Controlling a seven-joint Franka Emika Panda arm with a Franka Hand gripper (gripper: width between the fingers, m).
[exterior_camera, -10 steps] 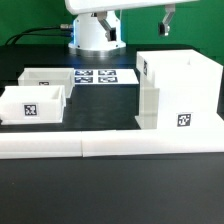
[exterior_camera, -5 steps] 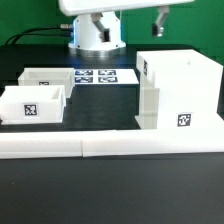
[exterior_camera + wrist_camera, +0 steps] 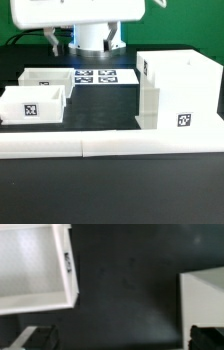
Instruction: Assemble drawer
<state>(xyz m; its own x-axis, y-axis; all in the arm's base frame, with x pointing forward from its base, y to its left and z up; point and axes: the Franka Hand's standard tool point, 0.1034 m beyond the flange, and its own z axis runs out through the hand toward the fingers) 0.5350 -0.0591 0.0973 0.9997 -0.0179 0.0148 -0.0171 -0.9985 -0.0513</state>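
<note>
The tall white housing (image 3: pixel 180 90) stands at the exterior view's right, with tags on its front and side. Two open-topped white trays sit at the left: the near tray (image 3: pixel 32 105) and the far tray (image 3: pixel 45 78). The arm's white hand (image 3: pixel 80 12) hangs high across the top of the exterior view, above the parts and touching none. In the wrist view my gripper (image 3: pixel 122 339) is open, with its dark fingers (image 3: pixel 40 336) wide apart over bare black table. One tray (image 3: pixel 30 269) lies on one side and the housing (image 3: pixel 205 297) on the other.
The marker board (image 3: pixel 98 76) lies flat behind the trays, in front of the robot's base (image 3: pixel 95 38). A long low white border wall (image 3: pixel 110 148) runs across the front of the table. Black table shows between the trays and the housing.
The white hand has swung toward the exterior view's left and now fills more of the top edge. The dark finger seen at the upper right has moved left and down, near the robot's base. No part has moved.
</note>
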